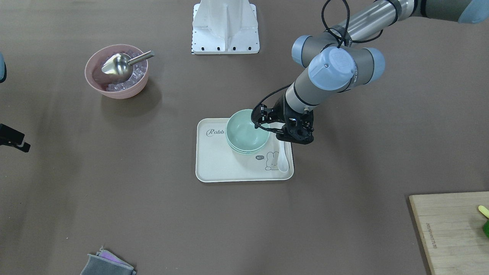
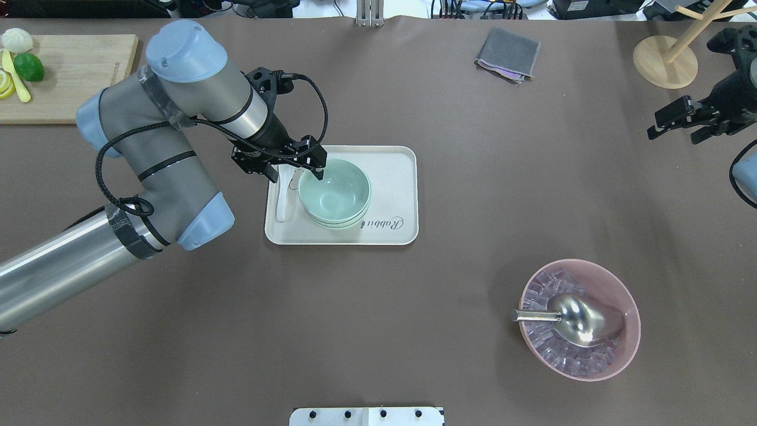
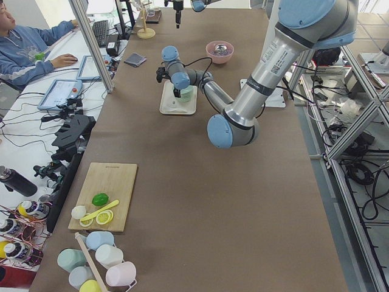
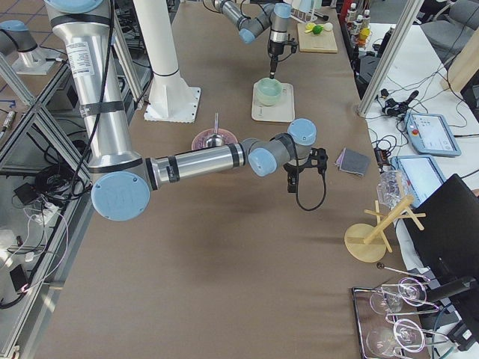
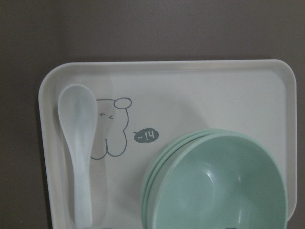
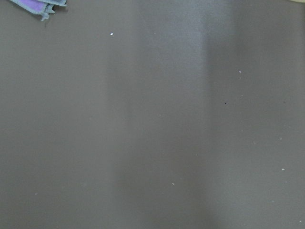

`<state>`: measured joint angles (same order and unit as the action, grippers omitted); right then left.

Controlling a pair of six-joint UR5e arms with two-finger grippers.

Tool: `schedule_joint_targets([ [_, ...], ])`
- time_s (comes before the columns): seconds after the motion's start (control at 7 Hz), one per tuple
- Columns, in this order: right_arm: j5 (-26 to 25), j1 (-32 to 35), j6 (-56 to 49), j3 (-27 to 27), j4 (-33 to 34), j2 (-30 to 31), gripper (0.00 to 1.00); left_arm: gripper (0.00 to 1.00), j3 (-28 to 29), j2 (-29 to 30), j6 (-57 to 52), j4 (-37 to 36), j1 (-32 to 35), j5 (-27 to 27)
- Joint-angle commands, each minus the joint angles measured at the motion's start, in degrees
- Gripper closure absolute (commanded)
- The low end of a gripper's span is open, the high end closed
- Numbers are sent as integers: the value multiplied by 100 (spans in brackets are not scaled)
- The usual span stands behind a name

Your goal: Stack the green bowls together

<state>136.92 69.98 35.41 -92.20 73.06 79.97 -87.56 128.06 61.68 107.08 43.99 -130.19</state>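
Observation:
Three pale mint-green bowls (image 2: pixel 334 192) sit nested in one stack on a cream tray (image 2: pixel 396 177); the stack also shows in the front view (image 1: pixel 246 131) and the left wrist view (image 5: pixel 224 186). My left gripper (image 2: pixel 297 174) is open at the stack's left rim, one finger over the inside of the top bowl and one outside it; it holds nothing. It also shows in the front view (image 1: pixel 280 130). My right gripper (image 2: pixel 677 127) hovers open and empty at the table's far right, well away from the bowls.
A white spoon (image 2: pixel 282 201) lies on the tray beside the stack. A pink bowl (image 2: pixel 627 355) holds ice cubes and a metal scoop (image 2: pixel 582 319). A cutting board (image 2: pixel 71 77), a grey cloth (image 2: pixel 507 53) and a wooden stand (image 2: pixel 665 62) are at the table's far side.

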Motion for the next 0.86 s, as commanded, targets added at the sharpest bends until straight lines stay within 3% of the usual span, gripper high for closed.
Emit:
schedule_joint_targets([
  [0.0, 45, 242, -374, 0, 163, 36, 0, 1, -443, -541, -146, -73, 416, -208],
  [0.14, 62, 427, -873, -9, 583, 19, 0, 1, -637, -797, -791, -413, 713, -208],
  [0.57, 10, 814, -2368, 96, 1412, 1, 0, 1, -1332, -1360, -3854, -2432, 1758, -120],
  [0.71, -8, 946, -2642, 227, 1474, 10, 0, 1, -1325, -1841, -5014, -2585, 2293, -112],
])
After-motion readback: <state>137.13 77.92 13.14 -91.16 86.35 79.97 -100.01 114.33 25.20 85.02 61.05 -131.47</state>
